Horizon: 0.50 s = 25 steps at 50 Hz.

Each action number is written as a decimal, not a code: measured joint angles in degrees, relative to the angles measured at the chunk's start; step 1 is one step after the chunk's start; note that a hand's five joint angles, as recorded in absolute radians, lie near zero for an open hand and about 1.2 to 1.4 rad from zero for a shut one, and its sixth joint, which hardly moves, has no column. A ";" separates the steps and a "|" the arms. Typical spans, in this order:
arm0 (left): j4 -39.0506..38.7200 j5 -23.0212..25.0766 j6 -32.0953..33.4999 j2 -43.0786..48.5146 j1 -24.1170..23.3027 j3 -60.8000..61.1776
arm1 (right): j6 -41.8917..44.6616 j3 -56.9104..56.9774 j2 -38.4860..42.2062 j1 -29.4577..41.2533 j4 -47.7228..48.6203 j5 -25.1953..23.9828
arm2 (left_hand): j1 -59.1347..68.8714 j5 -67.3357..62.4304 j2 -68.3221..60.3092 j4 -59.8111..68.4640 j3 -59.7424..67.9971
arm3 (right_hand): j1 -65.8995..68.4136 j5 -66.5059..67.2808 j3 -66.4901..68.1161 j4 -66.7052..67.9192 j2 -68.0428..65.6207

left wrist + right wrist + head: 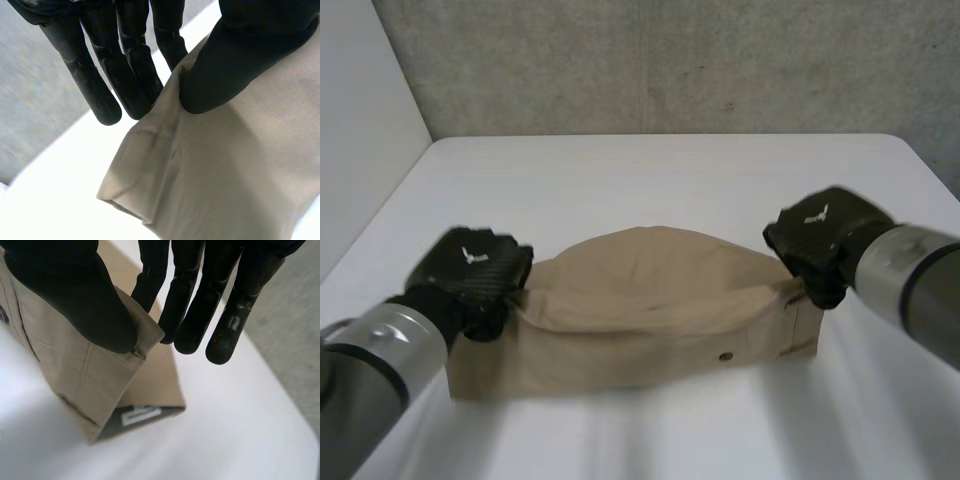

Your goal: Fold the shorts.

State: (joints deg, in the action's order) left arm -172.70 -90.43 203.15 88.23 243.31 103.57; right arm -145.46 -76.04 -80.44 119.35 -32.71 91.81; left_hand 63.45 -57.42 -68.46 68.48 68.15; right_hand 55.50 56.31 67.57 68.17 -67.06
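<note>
Nearest me, the near layer of the tan shorts (650, 365) hangs from my hands above the white table (650, 180), with a small dark stud (725, 355) on it toward my right hand's side. Just past that, my left hand (470, 268) is clamped on one end of its upper edge, the cloth nipped between thumb and straight fingers. My right hand (825, 238) is clamped the same way on the other end. That end is a folded corner, and below the palm an open edge shows grey lining and a white label (140, 416). Between my hands the held edge sags in a slack curve. I judge both grips shallow, right at the cloth's edge, so a pull could slip one end free and drop the layer crooked. If my hands travel unevenly, the fold will come out skewed. The slack between them may bunch into creases, and the hanging layer could swing. My forearms leave the near corners by each wrist in view. I cannot tell which end is waistband and which is leg hem, nor what lies behind the hanging layer. Beyond my fingertips the table runs bare to a grey wall (670, 60).
</note>
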 measured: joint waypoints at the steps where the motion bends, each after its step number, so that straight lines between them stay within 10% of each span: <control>1: -0.46 -0.03 -0.03 2.11 0.04 -0.04 | 0.17 -1.51 2.26 -0.66 2.01 -0.05 | 0.00 0.00 0.00 0.00 0.00 | 0.00 0.00 0.00 0.00 0.00; 9: -5.73 -0.58 0.79 12.67 0.15 -8.80 | -0.28 3.36 9.44 -1.64 11.32 -0.20 | 0.00 0.00 -0.02 0.01 0.13 | 0.00 0.00 0.00 0.00 0.00; 25: -24.24 -9.40 5.25 16.52 -1.20 -48.27 | -15.16 53.18 14.74 -1.90 22.40 -0.05 | 0.00 0.00 -0.06 0.02 0.15 | 0.00 0.29 0.00 0.01 0.00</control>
State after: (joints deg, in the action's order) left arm -196.94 -99.82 208.40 104.75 242.11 55.30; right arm -160.62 -22.86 -65.70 117.45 -10.31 91.75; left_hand 63.46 -57.42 -68.52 68.50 68.30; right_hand 55.50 56.60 67.57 68.18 -67.06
